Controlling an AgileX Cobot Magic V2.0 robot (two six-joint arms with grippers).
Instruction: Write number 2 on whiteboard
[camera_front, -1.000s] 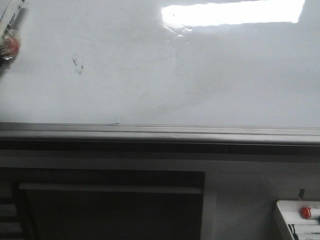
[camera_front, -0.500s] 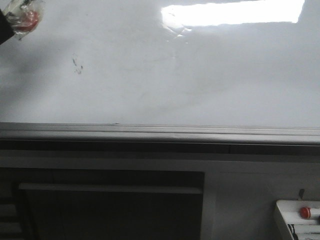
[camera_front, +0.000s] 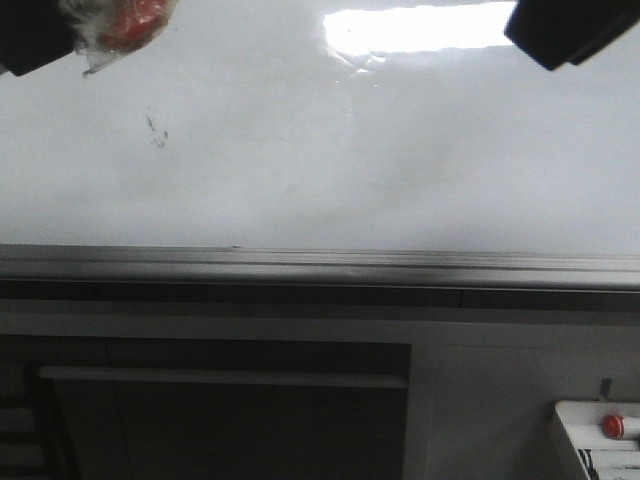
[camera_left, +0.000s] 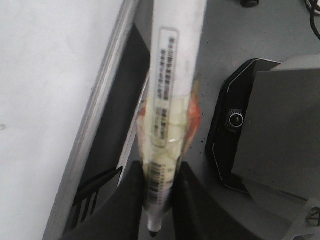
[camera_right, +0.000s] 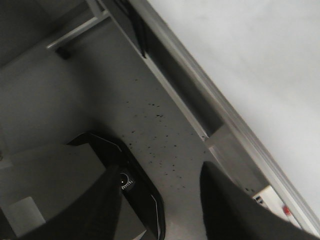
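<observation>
The left pincer (camera_left: 152, 192) is clamped on the marker (camera_left: 167, 115), at the frame's upper left above the blank whiteboard (camera_front: 400, 170); the right pincer (camera_right: 155, 200) is spread, empty.

Low at the near right of the front view, you are looking at a small white tray (camera_front: 590, 445) that is holding markers, one with a red end (camera_front: 612, 425). The right wrist view is showing you the same tray (camera_right: 270, 197) only as a pale sliver with a red dot. To the left of it, a dark recessed panel (camera_front: 220, 430) is filling the near side, and a pale bar (camera_front: 220, 377) is running level across its upper part. A grey ledge (camera_front: 300, 325) is lying just above the panel. Below, a grey floor (camera_right: 160, 130) is showing, and dark speckles are dotting it.
</observation>
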